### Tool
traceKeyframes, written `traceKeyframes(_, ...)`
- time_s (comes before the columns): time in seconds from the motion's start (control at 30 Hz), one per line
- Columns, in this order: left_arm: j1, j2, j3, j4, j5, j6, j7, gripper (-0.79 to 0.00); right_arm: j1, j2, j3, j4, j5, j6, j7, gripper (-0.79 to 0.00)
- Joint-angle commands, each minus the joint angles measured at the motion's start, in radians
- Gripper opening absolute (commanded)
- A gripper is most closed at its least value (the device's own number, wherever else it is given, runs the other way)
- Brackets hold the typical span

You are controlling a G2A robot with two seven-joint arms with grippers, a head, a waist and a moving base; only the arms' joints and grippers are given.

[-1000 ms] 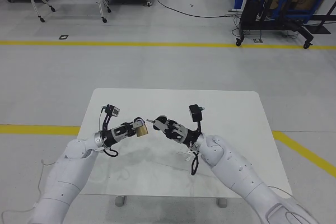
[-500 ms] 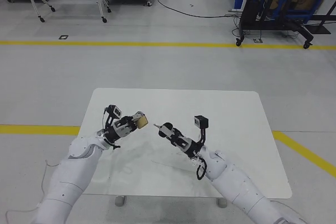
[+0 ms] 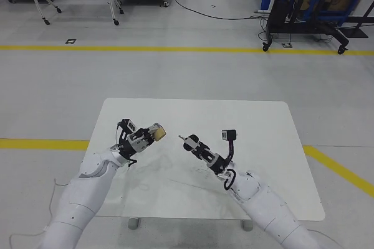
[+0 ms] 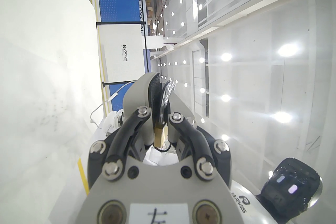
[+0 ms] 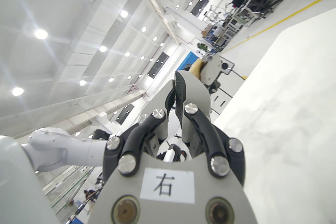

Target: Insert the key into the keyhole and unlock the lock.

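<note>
The left tool (image 3: 151,134) is clamped on the brass lock (image 3: 157,131), held above the tabletop (image 3: 255,118); the right tool (image 3: 187,142) pinches the key (image 3: 181,137), its tip aimed at the lock from near, not touching. Both look like hard, slick metal: hold the dense lock by its flat sides, the thin, twist-prone key by its bow. Each tool's base bears a white one-character label (image 4: 158,212).
</note>
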Motion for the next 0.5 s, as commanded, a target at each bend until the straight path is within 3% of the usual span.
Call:
traceKeyframes(0.0,0.004,0.000,0.002,-0.015,0.048,-0.018,0.036,-0.785,-0.015,-0.003,-0.002,-0.033,-0.085,0.091,-0.059,-0.785)
traceKeyframes(0.1,0.016,-0.002,0.009,-0.042,0.094,-0.032,0.079,-0.785,-0.040,-0.011,-0.018,-0.068,-0.141,0.166,-0.119,-0.785)
traceKeyframes(0.47,0.048,-0.006,0.000,-0.090,0.170,-0.102,0.148,-0.785,-0.043,-0.046,-0.073,-0.085,-0.230,0.234,-0.239,-0.785)
